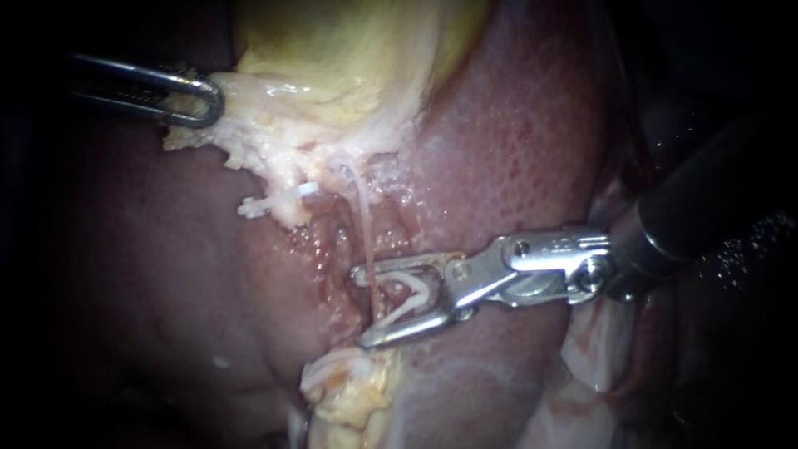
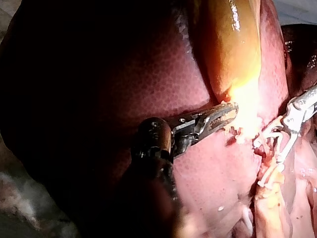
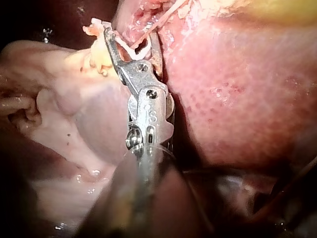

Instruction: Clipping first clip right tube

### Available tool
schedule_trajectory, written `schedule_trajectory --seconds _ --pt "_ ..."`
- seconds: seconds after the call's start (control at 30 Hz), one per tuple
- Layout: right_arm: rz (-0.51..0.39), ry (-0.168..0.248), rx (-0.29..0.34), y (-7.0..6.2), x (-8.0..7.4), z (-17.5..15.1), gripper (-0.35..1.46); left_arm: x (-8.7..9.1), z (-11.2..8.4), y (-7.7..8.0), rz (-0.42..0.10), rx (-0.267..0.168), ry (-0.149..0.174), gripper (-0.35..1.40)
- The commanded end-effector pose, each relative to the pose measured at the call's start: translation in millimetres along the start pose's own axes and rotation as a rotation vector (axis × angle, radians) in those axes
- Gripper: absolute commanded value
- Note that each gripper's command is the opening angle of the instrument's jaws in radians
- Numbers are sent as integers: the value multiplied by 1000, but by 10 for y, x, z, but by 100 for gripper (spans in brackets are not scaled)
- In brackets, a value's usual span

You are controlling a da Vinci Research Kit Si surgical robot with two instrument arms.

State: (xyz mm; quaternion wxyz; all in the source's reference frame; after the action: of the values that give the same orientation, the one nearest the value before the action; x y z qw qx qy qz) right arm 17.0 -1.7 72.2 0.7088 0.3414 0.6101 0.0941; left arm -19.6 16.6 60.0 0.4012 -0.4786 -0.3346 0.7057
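A thin pale tube (image 1: 363, 224) runs down from the gallbladder (image 1: 349, 50) across the raw bed on the liver (image 1: 515, 141). My right instrument (image 1: 362, 306) comes in from the right. Its jaws stand wide apart, holding an open white clip (image 1: 409, 297), and the tube passes between the clip's legs. The right wrist view shows the same: the right instrument (image 3: 131, 37) straddles the tube (image 3: 161, 20). My left instrument (image 1: 195, 100) is shut on the pale edge of the gallbladder at upper left, as in the left wrist view (image 2: 223, 116).
Another white clip (image 1: 274, 202) sits at the pale tissue edge, left of the tube. Yellowish fatty tissue (image 1: 345, 391) lies below the right instrument's jaws. Pale folded tissue (image 1: 598, 349) lies under the right instrument's shaft.
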Motion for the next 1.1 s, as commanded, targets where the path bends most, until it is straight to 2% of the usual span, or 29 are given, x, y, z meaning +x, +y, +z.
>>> schedule_trajectory --seconds 0.03,0.2,0.37,0.43,0.53,0.63,0.97,1.1 --pt "13 13 15 -5 1 2 48 0 0 0 0 0 0 -35" --pt "38 22 64 -26 7 10 46 0 0 0 0 0 0 -35" --pt "41 12 116 -51 10 9 44 -1 0 0 0 0 0 -35" --pt "45 9 129 -57 11 8 42 -1 0 0 0 0 0 -35" --pt "57 8 136 -59 14 7 38 -1 0 0 0 0 0 -35" --pt "83 12 124 -58 18 5 25 -1 0 0 0 0 0 -35" --pt "151 29 68 -58 22 -2 -35 -1 0 0 0 0 0 -35" --pt "152 34 51 -56 22 -4 -35 -1 0 0 0 0 0 -35"
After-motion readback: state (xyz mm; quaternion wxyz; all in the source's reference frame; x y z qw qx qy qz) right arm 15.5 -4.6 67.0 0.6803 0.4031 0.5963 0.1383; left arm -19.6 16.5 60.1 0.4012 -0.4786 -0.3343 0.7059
